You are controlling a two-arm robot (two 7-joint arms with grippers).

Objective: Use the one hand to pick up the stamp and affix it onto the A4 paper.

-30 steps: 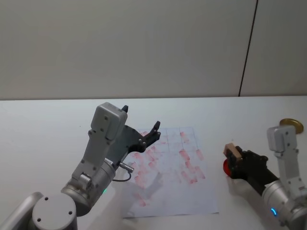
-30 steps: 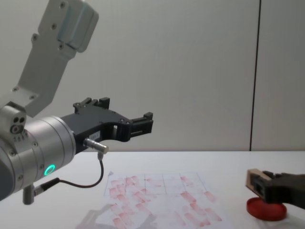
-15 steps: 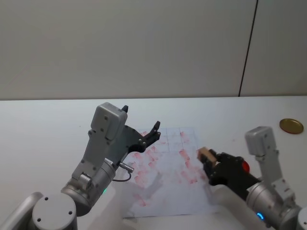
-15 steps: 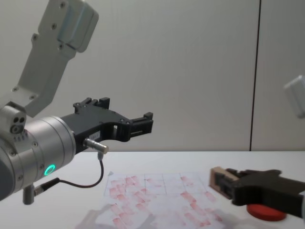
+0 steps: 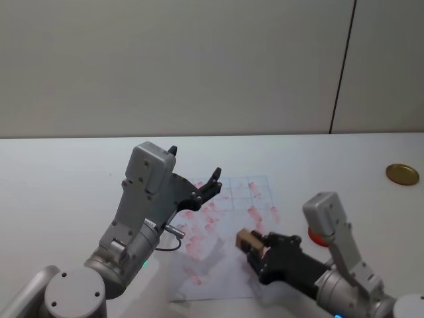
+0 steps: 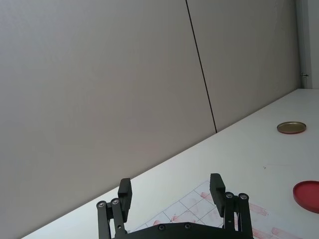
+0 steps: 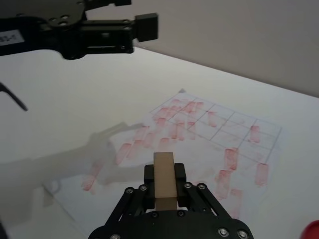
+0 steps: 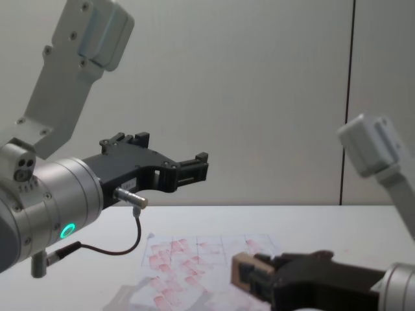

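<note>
Right pincer (image 5: 252, 244) is clamped on the stamp (image 5: 246, 238), over the A4 paper's (image 5: 228, 218) 6 o'clock half; left pincer (image 5: 195, 165) spread open near 10 o'clock.

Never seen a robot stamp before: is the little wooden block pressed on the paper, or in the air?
In the air: the right gripper is shut on the stamp, holding it above the A4 paper.

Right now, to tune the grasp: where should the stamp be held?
By its two long sides, from its back end, as the right gripper holds the stamp: parallel faces suit the jaws, and its front end projects free over the A4 paper. The left gripper hangs open above the paper's left side.
</note>
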